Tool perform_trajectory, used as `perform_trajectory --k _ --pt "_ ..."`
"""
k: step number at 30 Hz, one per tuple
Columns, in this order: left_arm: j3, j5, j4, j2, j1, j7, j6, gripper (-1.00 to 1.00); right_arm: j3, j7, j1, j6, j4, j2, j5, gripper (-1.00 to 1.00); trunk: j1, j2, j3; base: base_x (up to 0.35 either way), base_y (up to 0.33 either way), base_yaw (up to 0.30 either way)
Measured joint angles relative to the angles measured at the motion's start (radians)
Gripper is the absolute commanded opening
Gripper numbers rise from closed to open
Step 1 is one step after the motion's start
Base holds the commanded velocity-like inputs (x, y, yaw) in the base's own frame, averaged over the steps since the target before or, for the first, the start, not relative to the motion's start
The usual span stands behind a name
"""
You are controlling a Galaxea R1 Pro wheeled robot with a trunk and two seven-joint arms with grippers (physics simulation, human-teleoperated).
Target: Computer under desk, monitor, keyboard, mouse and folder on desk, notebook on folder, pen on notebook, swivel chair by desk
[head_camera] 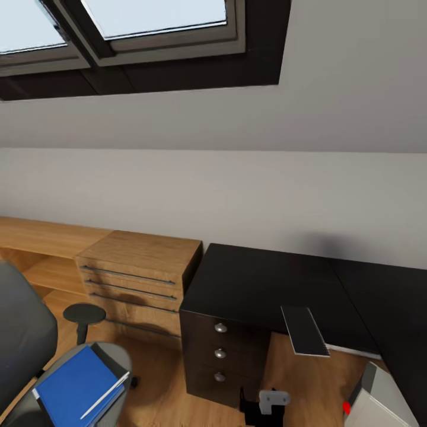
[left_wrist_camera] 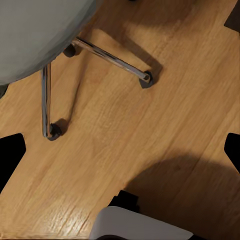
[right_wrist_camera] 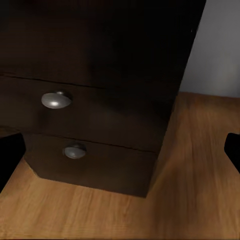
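The right tool [right_wrist_camera: 120,152], fingers spread wide with nothing between them, faces the desk's [head_camera: 261,284] black drawer unit [right_wrist_camera: 90,100] close up. The left tool [left_wrist_camera: 120,155], equally open and empty, hangs above the wooden floor [left_wrist_camera: 165,115] near the swivel chair's [head_camera: 21,332] chrome legs. The blue folder [head_camera: 74,382] lies on the chair seat beyond the left tool, the pen [head_camera: 105,395] on top of it. The computer [head_camera: 379,403] stands on the floor, on the far side of the right tool from the chair.

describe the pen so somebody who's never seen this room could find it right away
Start in the head view at the grey swivel chair in the lower left corner, beside the light-wood drawer unit. On its seat lies a bright blue folder, and the pen rests diagonally across the folder's right side. It is the one slim white stick there, far thinner than anything around it.
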Motion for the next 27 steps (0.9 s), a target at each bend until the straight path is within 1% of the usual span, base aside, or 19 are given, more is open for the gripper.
perform_trajectory --k 12,27 --pt "0.0 0.001 0.0 0.0 0.0 -0.014 0.0 1.0 -0.002 0.0 0.0 0.0 0.0 0.0 0.0 1.0 0.0 0.0 -0.006 -0.256 0.198 0.272" --pt "0.0 0.001 0.0 0.0 0.0 -0.014 0.0 1.0 0.0 0.0 0.0 0.0 0.002 0.0 0.0 1.0 0.0 0.0 -0.018 -0.167 0.118 0.266"
